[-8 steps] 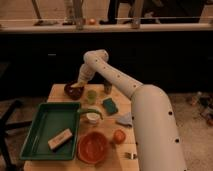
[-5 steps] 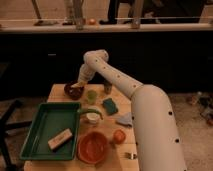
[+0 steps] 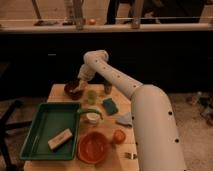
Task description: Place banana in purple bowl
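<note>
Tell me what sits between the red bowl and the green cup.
A small white cup, seen in the camera view; the gripper is at the purple bowl.

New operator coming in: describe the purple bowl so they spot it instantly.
Find the green tray on the left of the table. Just beyond its far edge sits the purple bowl, under the gripper. It is dark, unlike the red bowl in front.

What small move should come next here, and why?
Probably lower slightly: the gripper hangs just above the dark purple round bowl at the wooden table's far left corner, not yet down in it. The banana itself cannot be made out.
</note>
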`<state>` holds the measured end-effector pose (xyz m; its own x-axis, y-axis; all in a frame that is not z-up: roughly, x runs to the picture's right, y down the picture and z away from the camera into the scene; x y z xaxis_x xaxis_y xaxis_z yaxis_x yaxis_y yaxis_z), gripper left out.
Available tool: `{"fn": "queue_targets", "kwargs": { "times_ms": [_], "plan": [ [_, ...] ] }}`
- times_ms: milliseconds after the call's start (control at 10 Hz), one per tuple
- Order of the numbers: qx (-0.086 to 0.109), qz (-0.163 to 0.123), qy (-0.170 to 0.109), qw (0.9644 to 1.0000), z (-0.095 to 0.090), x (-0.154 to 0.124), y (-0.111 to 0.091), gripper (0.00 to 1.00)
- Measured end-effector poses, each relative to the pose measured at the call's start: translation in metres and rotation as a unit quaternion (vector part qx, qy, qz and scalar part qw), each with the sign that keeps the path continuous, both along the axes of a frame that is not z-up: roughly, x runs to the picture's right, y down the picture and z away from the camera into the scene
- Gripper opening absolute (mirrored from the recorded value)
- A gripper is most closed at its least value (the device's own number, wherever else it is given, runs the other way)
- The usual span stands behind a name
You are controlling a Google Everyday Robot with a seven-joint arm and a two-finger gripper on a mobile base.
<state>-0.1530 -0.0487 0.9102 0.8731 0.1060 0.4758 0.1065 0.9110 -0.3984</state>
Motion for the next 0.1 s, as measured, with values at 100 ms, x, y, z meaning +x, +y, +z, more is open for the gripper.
{"fn": "queue_targets", "kwargs": {
  "times_ms": [100],
  "plan": [
    [0.0,0.0,0.0,1.0,0.0001,0.0001,0.0001,0.8]
  ]
}}
